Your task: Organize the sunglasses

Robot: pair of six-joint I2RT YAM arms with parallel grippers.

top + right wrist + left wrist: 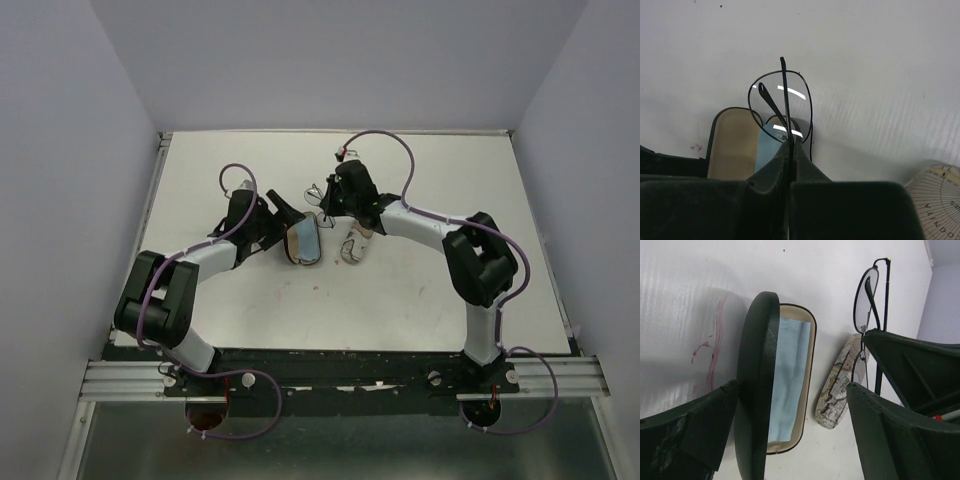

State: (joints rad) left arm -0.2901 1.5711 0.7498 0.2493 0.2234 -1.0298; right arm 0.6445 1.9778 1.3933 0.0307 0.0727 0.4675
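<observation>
Cloth (787, 380) in the case (758, 365), pouch (837, 385) just right, sunglasses (866, 292) beyond both

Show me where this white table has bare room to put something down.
Bare: the far strip of the white table, the near stretch between the open black hard case and the near edge, the outer sides. Crowded: mid-table, where case, map-printed pouch and thin dark-framed sunglasses in the shut right gripper sit close, the open left gripper around the case.
</observation>
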